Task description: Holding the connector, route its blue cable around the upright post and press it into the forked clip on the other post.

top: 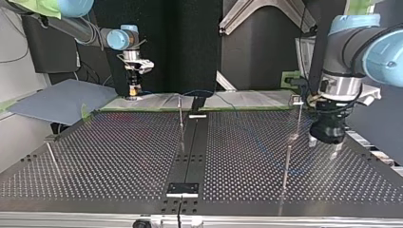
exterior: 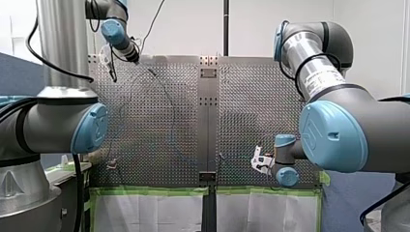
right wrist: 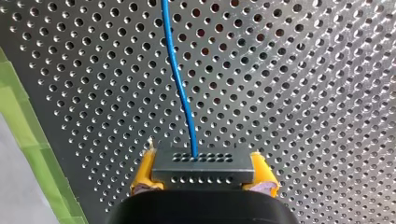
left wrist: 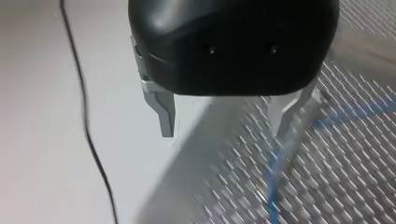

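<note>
In the right wrist view my right gripper (right wrist: 203,184) has its yellow pads shut on a grey perforated connector (right wrist: 203,167). A blue cable (right wrist: 180,79) leaves the connector and runs ahead over the perforated plate. In the top view that gripper (top: 133,91) hangs low on the left side. My left gripper (left wrist: 224,126) is open, and its metal fingers (left wrist: 162,112) hold nothing. The blue cable (left wrist: 272,179) lies on the plate below one finger. In the top view my left gripper (top: 327,144) hovers just beside a thin upright post (top: 294,128) with a small head.
A second thin post (top: 180,116) stands near the table's dark centre strip (top: 190,152), and a third post (top: 50,147) stands at the top view's left. Green tape (right wrist: 28,135) marks the plate's edge. A thin black wire (left wrist: 86,116) crosses the pale surface beside my left gripper.
</note>
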Robot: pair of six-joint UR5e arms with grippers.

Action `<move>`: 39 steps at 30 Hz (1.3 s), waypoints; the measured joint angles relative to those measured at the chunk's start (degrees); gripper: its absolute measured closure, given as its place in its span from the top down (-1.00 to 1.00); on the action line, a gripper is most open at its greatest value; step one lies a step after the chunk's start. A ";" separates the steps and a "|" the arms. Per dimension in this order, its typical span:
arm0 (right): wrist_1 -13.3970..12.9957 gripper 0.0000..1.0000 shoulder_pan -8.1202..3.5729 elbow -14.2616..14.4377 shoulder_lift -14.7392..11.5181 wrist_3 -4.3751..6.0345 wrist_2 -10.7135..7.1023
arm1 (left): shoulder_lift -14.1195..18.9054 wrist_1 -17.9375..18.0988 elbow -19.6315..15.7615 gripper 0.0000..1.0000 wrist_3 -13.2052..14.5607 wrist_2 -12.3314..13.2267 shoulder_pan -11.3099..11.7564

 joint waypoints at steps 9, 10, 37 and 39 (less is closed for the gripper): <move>0.10 -1.00 0.15 -0.07 0.00 -0.03 0.00 | 3.96 -1.98 2.03 1.00 -0.07 2.33 -0.42; 0.10 -1.00 0.17 -0.07 0.00 -0.03 0.00 | 4.04 -2.03 2.05 1.00 -0.03 2.50 -0.48; 0.38 -1.00 0.47 -0.08 0.00 0.00 -0.18 | -0.22 -8.78 5.78 1.00 3.24 6.29 -3.02; 0.37 -1.00 0.47 -0.08 0.01 0.02 -0.18 | -0.66 -9.69 5.84 1.00 3.66 5.92 -3.11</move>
